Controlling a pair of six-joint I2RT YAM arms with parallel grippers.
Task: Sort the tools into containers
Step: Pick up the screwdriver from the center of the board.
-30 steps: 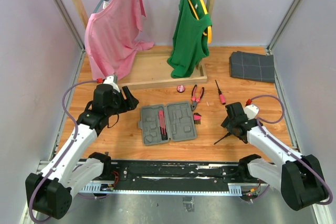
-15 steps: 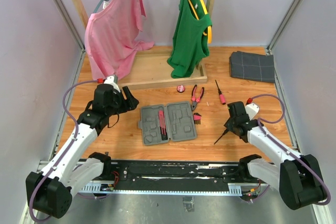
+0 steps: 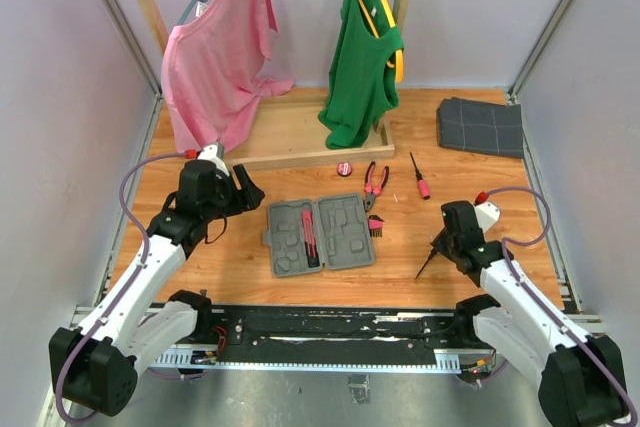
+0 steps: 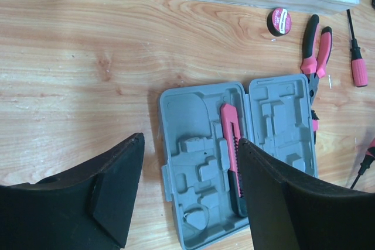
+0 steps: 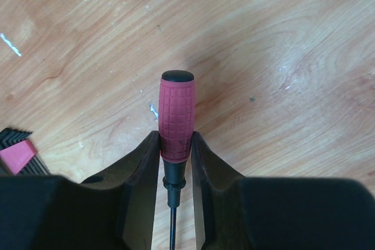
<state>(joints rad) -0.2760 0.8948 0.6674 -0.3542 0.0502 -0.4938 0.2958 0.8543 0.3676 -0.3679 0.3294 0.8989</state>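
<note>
Right gripper (image 3: pixel 446 244) is pinched shut on the pink-handled screwdriver (image 5: pixel 176 115). Its fingers (image 5: pixel 143 165) press both sides of the grip down by the collar. In the top view the black shaft runs diagonally, pointing near-left. I can't tell if the tip is off the wood.

The grey tool case (image 3: pixel 320 235) lies open pretty much straight left of that gripper. The long pink knife (image 4: pixel 231 144) is seated by the hinge.

The left gripper (image 3: pixel 243 187) hangs spread wide and empty off the case's far-left corner.

I'd guess the right arm carries the screwdriver left and swings the shaft to match a recess. The table (image 3: pixel 250 267) is smooth bare wood, but the small hex key set sits against the case's right edge, with the pliers (image 3: pixel 375 180) just beyond, so that side is a bit crowded.
</note>
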